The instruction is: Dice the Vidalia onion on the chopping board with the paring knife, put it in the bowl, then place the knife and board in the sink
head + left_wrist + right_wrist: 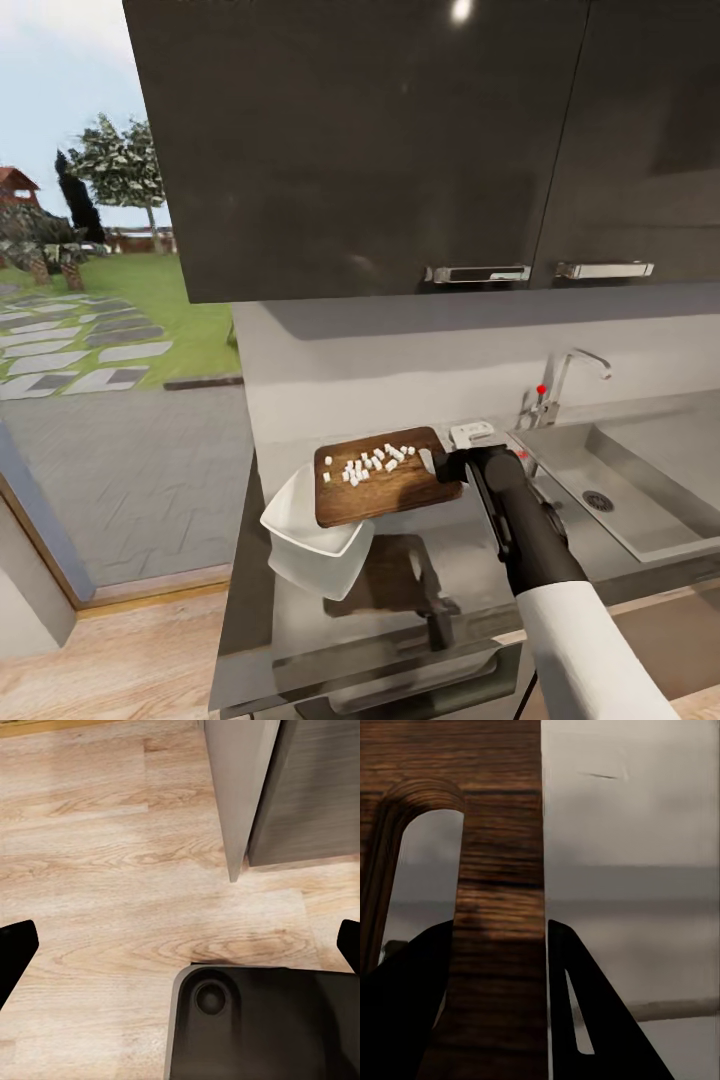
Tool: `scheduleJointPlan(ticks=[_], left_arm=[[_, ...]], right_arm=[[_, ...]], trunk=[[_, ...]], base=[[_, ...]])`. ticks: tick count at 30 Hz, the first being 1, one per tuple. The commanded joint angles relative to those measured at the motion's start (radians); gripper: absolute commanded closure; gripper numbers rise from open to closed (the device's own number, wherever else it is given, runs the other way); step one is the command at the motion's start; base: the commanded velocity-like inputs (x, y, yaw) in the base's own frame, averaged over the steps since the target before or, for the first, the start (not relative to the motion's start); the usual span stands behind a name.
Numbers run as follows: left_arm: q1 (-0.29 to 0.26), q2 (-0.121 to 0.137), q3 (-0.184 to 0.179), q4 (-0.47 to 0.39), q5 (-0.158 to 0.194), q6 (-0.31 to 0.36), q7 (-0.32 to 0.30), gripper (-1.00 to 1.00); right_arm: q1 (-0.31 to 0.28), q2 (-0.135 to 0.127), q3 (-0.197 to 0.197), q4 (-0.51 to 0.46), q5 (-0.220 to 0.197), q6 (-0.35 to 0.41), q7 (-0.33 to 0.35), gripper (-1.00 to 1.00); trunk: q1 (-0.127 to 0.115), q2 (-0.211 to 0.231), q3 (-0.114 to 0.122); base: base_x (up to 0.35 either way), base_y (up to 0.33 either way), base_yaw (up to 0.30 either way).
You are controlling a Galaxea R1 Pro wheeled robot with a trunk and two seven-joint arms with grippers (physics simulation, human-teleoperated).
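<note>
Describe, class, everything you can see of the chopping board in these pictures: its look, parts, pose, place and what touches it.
The chopping board is a brown rectangle with rounded corners and visible wood grain. A slot-shaped handle hole is cut through one end. The right gripper clamps that end, one finger through the handle hole and the other outside the end edge in the right wrist view, holding the board above the grey countertop, which carries its shadow. It slopes down toward the white bowl, its low end over the rim. Small white diced onion pieces lie scattered on its upper half.
</note>
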Motion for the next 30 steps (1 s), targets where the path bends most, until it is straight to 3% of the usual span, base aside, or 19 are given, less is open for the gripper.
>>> scheduleJointPlan(ticks=[1,24,30], left_arm=[[0.0,0.001,-0.009,-0.002,0.01,-0.001,0.002,-1.0],[-0.002,0.011,-0.009,-0.002,0.01,-0.001,0.003,-1.0],[-0.003,0.013,-0.009,0.001,0.011,-0.001,0.002,-1.0]], right_arm=[[-0.001,0.0,0.011,-0.001,0.014,0.003,0.01,1.0],[-0.001,0.004,0.027,-0.027,0.016,-0.028,0.019,1.0],[-0.001,0.003,0.089,-0.044,0.018,-0.028,0.018,1.0]], trunk=[[0.0,-0.002,-0.002],[0.0,-0.002,-0.002],[0.0,-0.002,-0.002]], base=[[0.0,0.0,0.0],[0.0,0.0,0.0],[0.0,0.0,0.0]])
